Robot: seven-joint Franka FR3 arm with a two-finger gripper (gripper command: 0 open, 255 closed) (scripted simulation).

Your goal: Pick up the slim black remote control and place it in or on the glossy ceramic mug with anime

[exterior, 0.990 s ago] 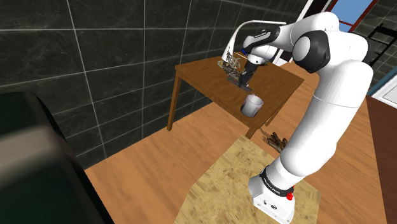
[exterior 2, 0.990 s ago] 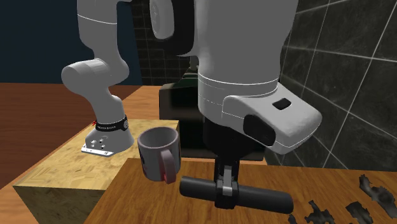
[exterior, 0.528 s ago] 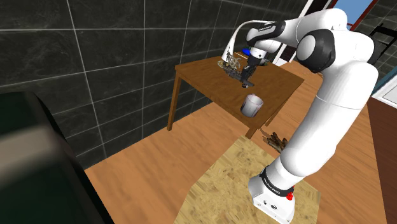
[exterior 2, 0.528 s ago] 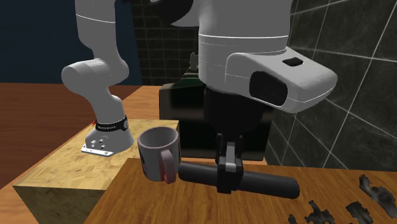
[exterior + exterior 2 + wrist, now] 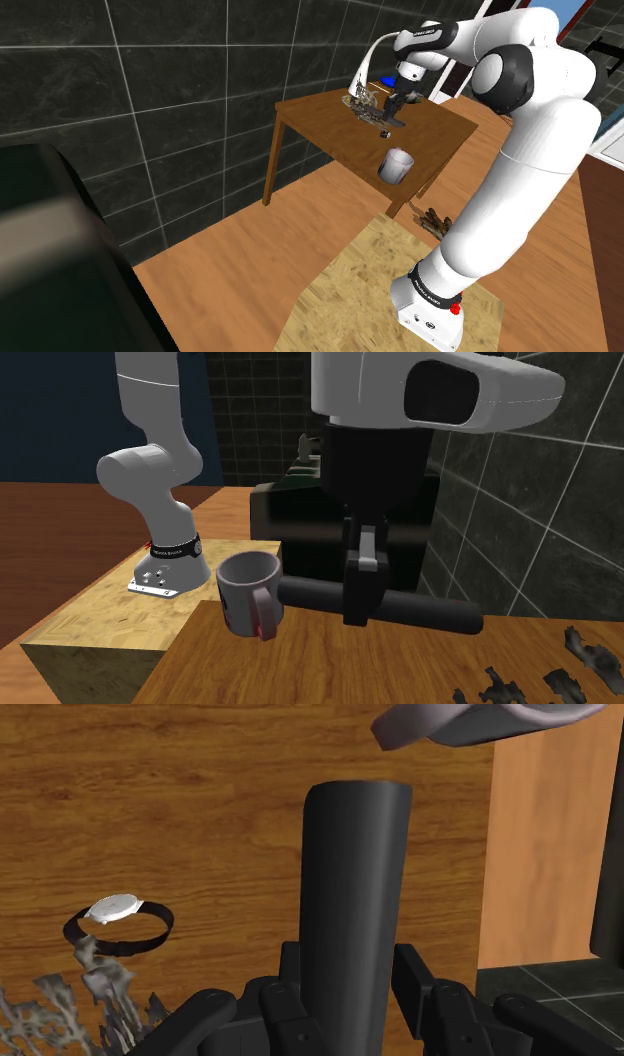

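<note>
The claw (image 5: 361,610) pinches the slim black remote (image 5: 430,614) near its middle and holds it in the air above the table (image 5: 300,677). The remote lies about level. Its long axis points toward the mug (image 5: 250,592), which stands upright on the table, on the stand's side of the claw. I judge that the coming move must bring the remote's nearer end over the mug's open mouth.

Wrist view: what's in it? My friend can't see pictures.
The jaws clasp a slim black remote above a wooden table. A wristwatch lies on it, and the edge of the mug shows beyond the remote's far end.
</note>
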